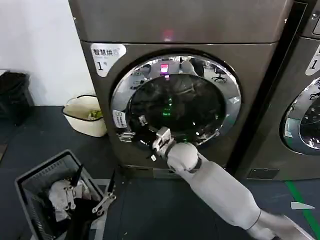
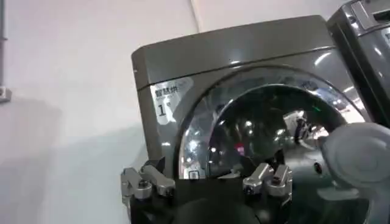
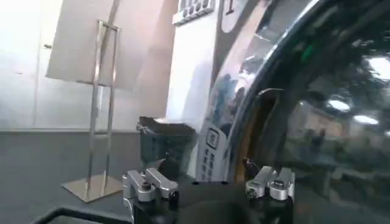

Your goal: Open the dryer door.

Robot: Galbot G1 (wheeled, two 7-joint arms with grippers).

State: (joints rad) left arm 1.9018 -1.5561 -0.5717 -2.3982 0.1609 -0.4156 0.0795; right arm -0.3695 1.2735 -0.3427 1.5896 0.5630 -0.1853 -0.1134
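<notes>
The dryer door (image 1: 176, 100) was seen shut against the front of its bronze-grey machine (image 1: 175, 22). The right gripper (image 1: 137, 131) was held at the door's lower-left chrome rim, fingers (image 3: 146, 185) spread wide. The left gripper (image 1: 90, 200) was parked low above a grey basket (image 1: 35, 182), fingers (image 2: 146, 181) parted.

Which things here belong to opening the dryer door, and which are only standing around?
For the job:
- dryer door, chrome ring and dark glass
- right gripper, at the door's lower left edge

Only standing around:
- left gripper, low by the grey basket
- cream bucket
- second round door, on the machine to the right
</notes>
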